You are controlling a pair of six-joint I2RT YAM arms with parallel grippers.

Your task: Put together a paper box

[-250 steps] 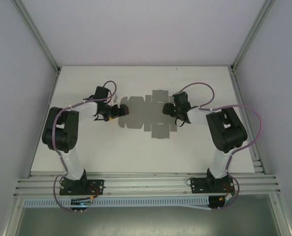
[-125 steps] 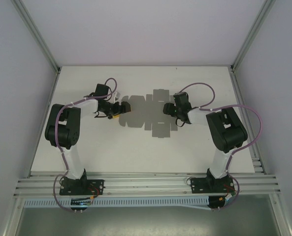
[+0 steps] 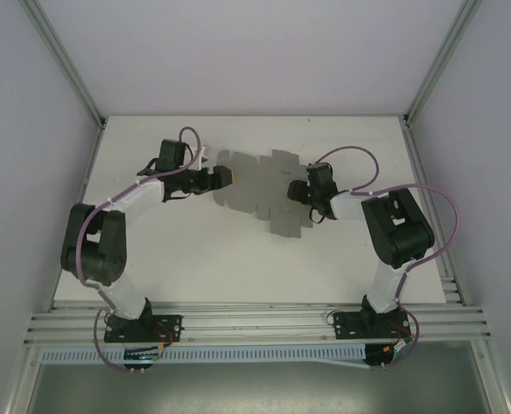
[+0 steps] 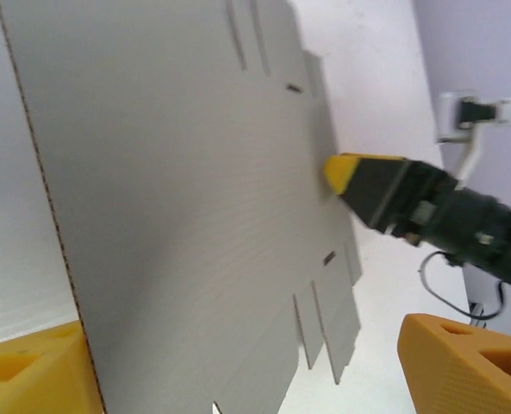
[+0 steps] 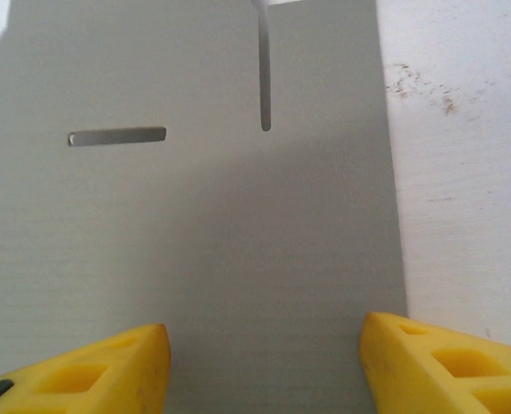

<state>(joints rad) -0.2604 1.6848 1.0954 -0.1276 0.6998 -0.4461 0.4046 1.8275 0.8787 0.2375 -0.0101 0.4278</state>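
Top external view: the paper box (image 3: 257, 185) lies tilted, centred. The left arm (image 3: 143, 194) stretches toward 1 o'clock, with the left gripper (image 3: 225, 178) wide at the sheet's 9 o'clock edge. The right gripper (image 3: 296, 191), also parted, seemingly presses its 3 o'clock edge.

Paper box (image 3: 259, 185) on table (image 3: 195, 259), between left claw (image 3: 227, 178) and right claw (image 3: 296, 191)

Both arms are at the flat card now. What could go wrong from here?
1. The card sheet's left end is lifted off the table, so a push from the left end effector at its edge may slide it instead of folding it.
2. The right end effector stands open over a slotted flap; closing there might crumple the thin card.
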